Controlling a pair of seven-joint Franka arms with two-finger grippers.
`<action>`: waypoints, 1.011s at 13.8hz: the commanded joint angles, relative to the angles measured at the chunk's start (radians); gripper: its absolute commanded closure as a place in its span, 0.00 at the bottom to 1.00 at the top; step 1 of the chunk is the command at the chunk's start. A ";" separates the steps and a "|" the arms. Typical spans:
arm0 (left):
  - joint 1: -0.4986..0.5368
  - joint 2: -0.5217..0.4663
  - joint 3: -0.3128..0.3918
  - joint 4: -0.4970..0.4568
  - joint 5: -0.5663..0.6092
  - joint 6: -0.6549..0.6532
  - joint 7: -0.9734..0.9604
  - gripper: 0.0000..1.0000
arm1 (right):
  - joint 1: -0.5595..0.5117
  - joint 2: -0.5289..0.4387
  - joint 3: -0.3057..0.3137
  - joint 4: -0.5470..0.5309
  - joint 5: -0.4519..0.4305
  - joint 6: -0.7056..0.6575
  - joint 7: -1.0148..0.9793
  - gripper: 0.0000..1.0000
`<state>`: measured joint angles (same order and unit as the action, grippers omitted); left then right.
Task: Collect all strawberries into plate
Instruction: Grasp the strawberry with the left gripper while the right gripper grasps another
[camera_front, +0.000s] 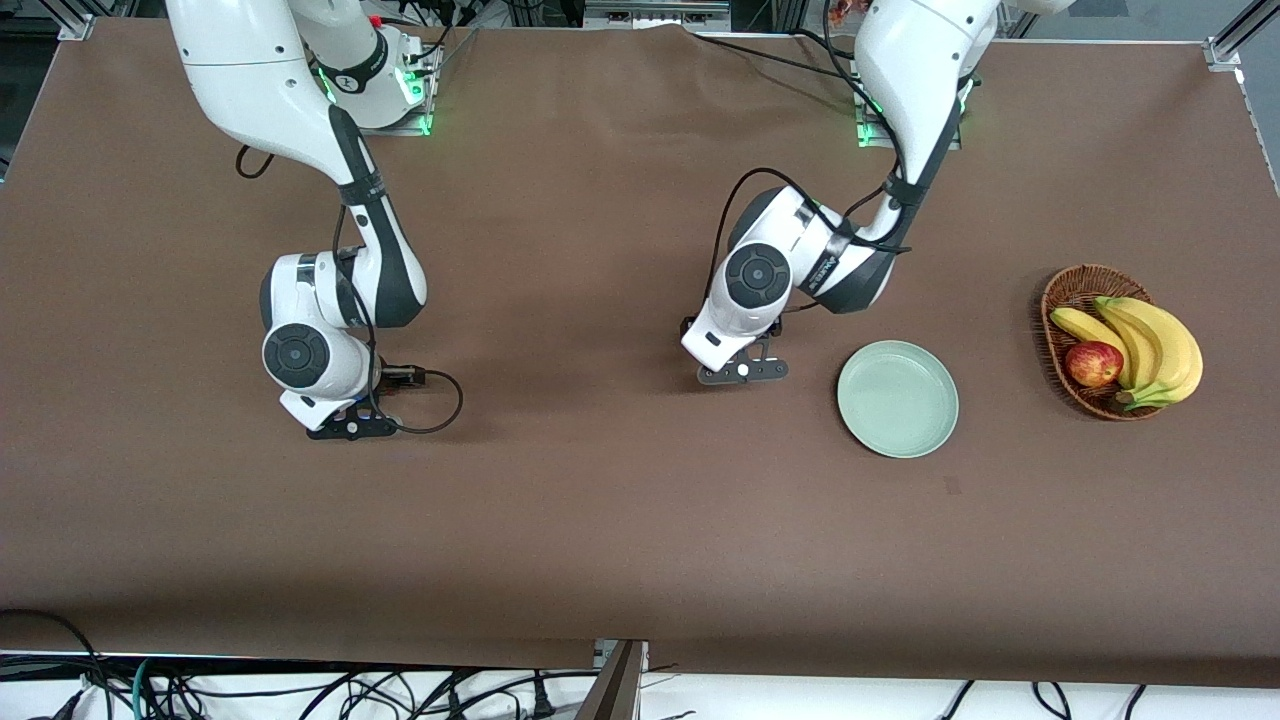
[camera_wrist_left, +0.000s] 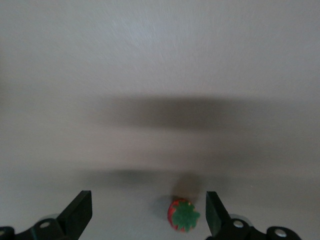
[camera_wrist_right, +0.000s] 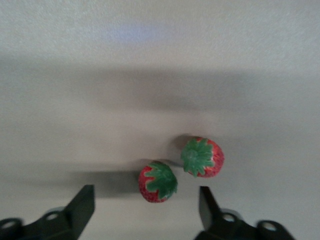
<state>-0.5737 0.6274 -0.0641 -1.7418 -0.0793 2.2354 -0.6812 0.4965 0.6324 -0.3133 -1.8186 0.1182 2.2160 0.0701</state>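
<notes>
My left gripper (camera_front: 742, 372) hangs low over the table, beside the mint-green plate (camera_front: 897, 398), which has nothing on it. In the left wrist view the left gripper (camera_wrist_left: 147, 205) is open, and one strawberry (camera_wrist_left: 183, 215) lies on the cloth between its fingers, close to one fingertip (camera_wrist_left: 214, 207). My right gripper (camera_front: 350, 425) is low over the table toward the right arm's end. In the right wrist view the right gripper (camera_wrist_right: 145, 197) is open. One strawberry (camera_wrist_right: 158, 181) lies just ahead of its fingertips and another strawberry (camera_wrist_right: 202, 157) sits beside that one. The front view hides all the berries under the hands.
A wicker basket (camera_front: 1062, 300) with bananas (camera_front: 1150, 345) and a red-yellow apple (camera_front: 1092, 363) stands toward the left arm's end, past the plate. A brown cloth (camera_front: 600, 520) covers the table. Cables hang below its front edge.
</notes>
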 joint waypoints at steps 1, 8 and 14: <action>-0.053 0.020 0.017 -0.039 -0.017 0.081 -0.076 0.00 | -0.007 -0.025 0.008 -0.036 0.020 0.024 -0.024 0.40; -0.104 0.038 0.017 -0.039 -0.002 0.092 -0.110 0.49 | -0.016 -0.028 0.017 -0.022 0.023 0.013 -0.039 0.95; -0.097 0.009 0.035 -0.021 0.001 0.020 -0.101 0.98 | -0.004 -0.069 0.236 0.013 0.021 -0.027 0.371 0.96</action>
<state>-0.6664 0.6664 -0.0541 -1.7723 -0.0793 2.3081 -0.7859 0.4959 0.5783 -0.1328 -1.8100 0.1368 2.2040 0.3193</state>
